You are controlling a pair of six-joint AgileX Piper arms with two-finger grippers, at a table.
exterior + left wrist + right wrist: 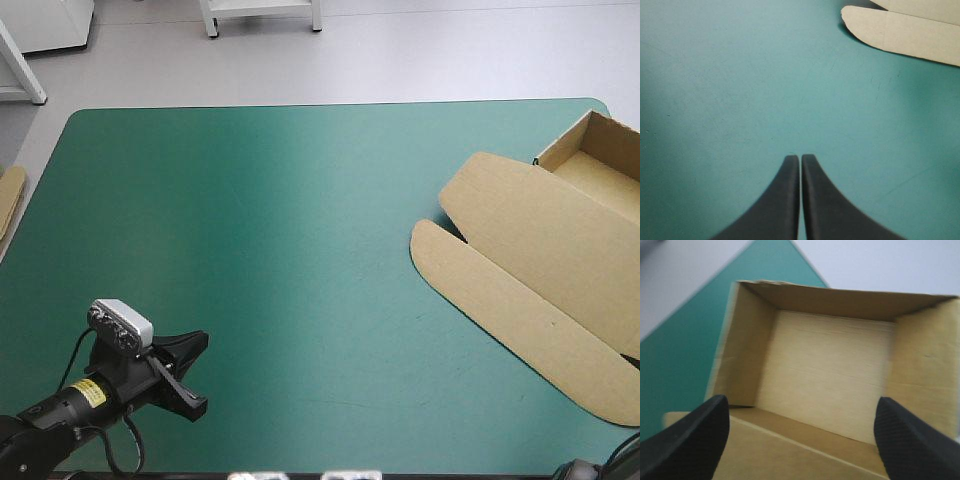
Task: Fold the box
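High view: table with teal-green cover (300, 250), mostly bare, light scuffs. Grey floor (400, 60) beyond the far edge. Strip of spare brown board (10, 200) at the table's left edge, about 9 o'clock. The box (540, 270) sits at the right side, 2 to 4 o'clock and running out of view to the right. Its tray (600, 150) has walls up and lies nearest the far right corner. The lid (540, 230) lies flat and open, and a rounded flap (510, 320) lies flat beside it toward table centre. Left gripper (195, 345) is low at 7 o'clock near the front edge, well apart from the box and over bare cover. Right gripper can't be made out in this view.

Left wrist view: the left gripper (800, 162) has its black fingers (780, 200) pressed together to a point, clamping nothing. Only cover (740, 90) under and ahead. The flap's rounded end (900, 35) is ahead at 1 o'clock of the gripper, not touching.

Right wrist view: the right gripper (802, 401) is spread wide, black fingers (695, 435) far apart, empty, no contact visible. It looks straight into the tray (825, 370), ahead at 12 o'clock, three walls standing, inside empty. Flat board of the box lies under the fingers. Cover (685, 345) shows past the tray at 10 o'clock, floor (890, 260) beyond that.
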